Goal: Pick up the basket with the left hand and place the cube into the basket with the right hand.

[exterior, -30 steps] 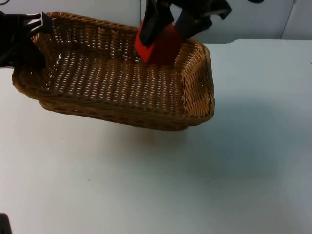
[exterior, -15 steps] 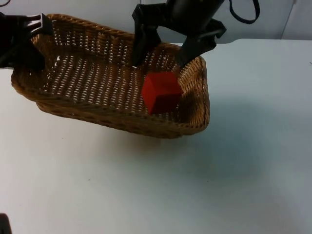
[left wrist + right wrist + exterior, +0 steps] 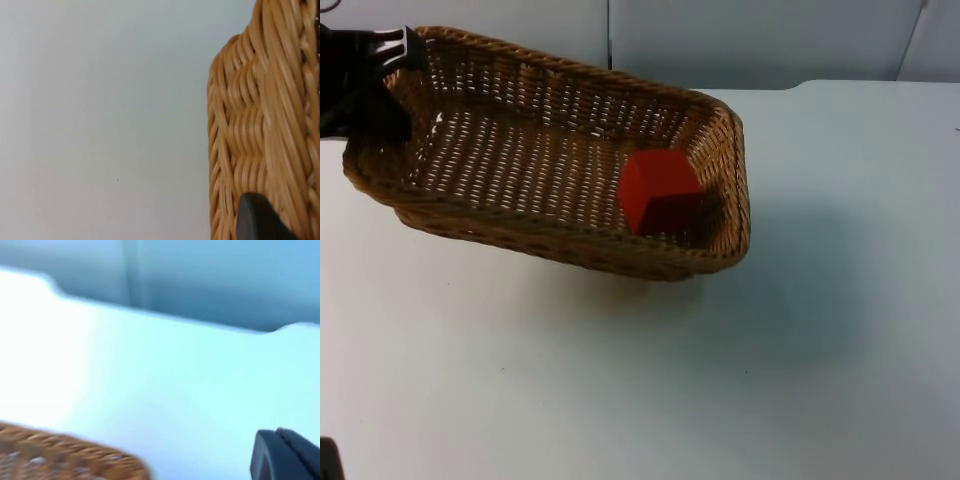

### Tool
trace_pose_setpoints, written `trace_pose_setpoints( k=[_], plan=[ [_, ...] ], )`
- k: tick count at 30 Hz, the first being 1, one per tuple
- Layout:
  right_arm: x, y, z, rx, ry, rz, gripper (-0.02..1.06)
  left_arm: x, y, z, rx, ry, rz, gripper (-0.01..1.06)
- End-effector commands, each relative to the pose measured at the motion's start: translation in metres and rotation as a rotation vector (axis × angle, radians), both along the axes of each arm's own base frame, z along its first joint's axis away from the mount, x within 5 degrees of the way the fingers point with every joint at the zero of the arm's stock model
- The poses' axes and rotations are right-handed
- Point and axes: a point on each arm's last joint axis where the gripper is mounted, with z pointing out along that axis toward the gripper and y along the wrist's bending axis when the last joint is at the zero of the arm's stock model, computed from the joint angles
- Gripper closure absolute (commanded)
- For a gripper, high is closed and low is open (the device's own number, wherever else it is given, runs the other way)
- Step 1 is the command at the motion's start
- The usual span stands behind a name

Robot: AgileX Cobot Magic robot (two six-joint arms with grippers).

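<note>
Red cube (image 3: 660, 192) inside wicker basket (image 3: 520, 215), left pincer (image 3: 382, 75) gripping rim

I could read no text, label, brand, number or sign anywhere from my station. The woven basket (image 3: 520, 160), the red cube (image 3: 660, 190) lying in it and the white table (image 3: 720, 380) all carried plain, unmarked surfaces. The grey partition wall (image 3: 760, 40) behind them was equally bare of any lettering that I could make out.
</note>
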Motion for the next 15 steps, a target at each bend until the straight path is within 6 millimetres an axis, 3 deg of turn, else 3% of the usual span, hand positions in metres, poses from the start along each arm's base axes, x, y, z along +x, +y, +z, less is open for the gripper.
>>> trace_pose_setpoints(
  k=[1,8,15],
  plan=[
    [-0.009,-0.019,0.023,-0.024,-0.050,-0.072,1.05,0.000,0.000,0.005,-0.030,-0.010,0.029,1.05],
    [-0.021,-0.052,0.047,-0.032,-0.071,-0.152,1.05,0.001,0.001,0.006,-0.019,-0.022,0.045,1.05],
    [-0.029,-0.064,0.060,-0.028,-0.090,-0.180,1.05,0.001,0.002,0.006,-0.016,-0.026,0.049,1.05]
  ],
)
